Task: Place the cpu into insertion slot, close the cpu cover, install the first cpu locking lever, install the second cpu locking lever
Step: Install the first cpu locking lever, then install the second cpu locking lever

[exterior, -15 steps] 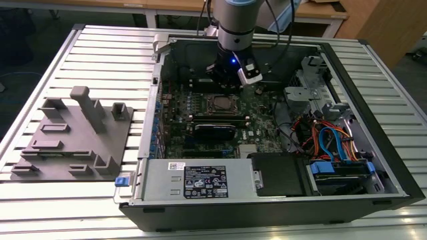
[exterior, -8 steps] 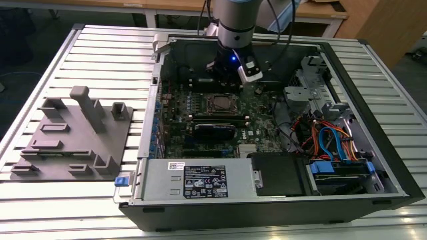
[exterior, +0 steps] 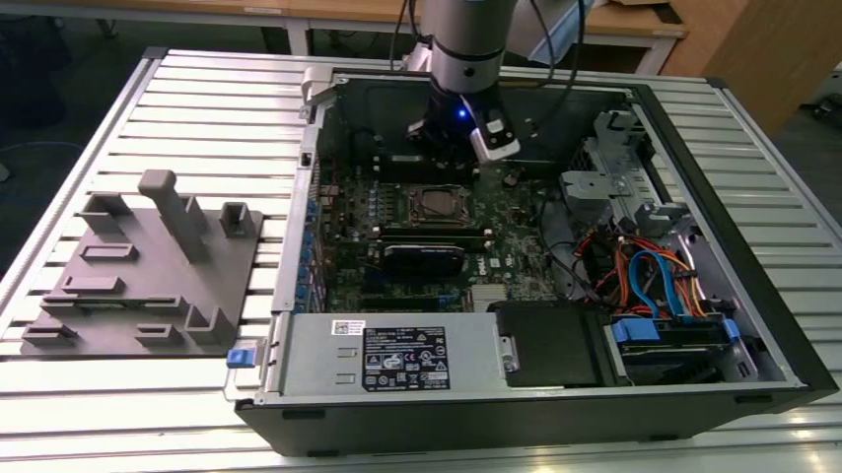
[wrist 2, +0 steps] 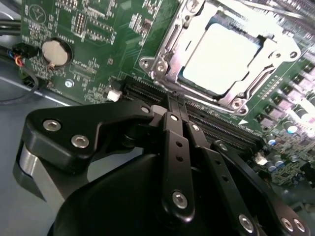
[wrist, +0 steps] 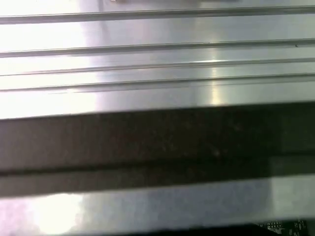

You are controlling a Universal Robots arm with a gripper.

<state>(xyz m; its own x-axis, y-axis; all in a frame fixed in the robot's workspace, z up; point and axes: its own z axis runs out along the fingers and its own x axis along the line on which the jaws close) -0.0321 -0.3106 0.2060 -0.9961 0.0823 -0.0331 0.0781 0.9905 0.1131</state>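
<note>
Hovering fingers-together, the gripper (wrist 2: 176, 105) sits just beside the cpu (wrist 2: 227, 58).

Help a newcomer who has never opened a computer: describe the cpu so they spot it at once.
Look inside the open computer case at the green motherboard. Near its middle, just beside the arm's gripper, sits a square socket framed by the silver cpu cover. The cpu is the flat, pale metal square within it, unlike the long black slots alongside.

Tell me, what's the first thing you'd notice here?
The open computer case on the ribbed metal table, with the robot arm reaching down into it. Beside the shut tool, the pale chip sits in its socket on the green board.
</note>
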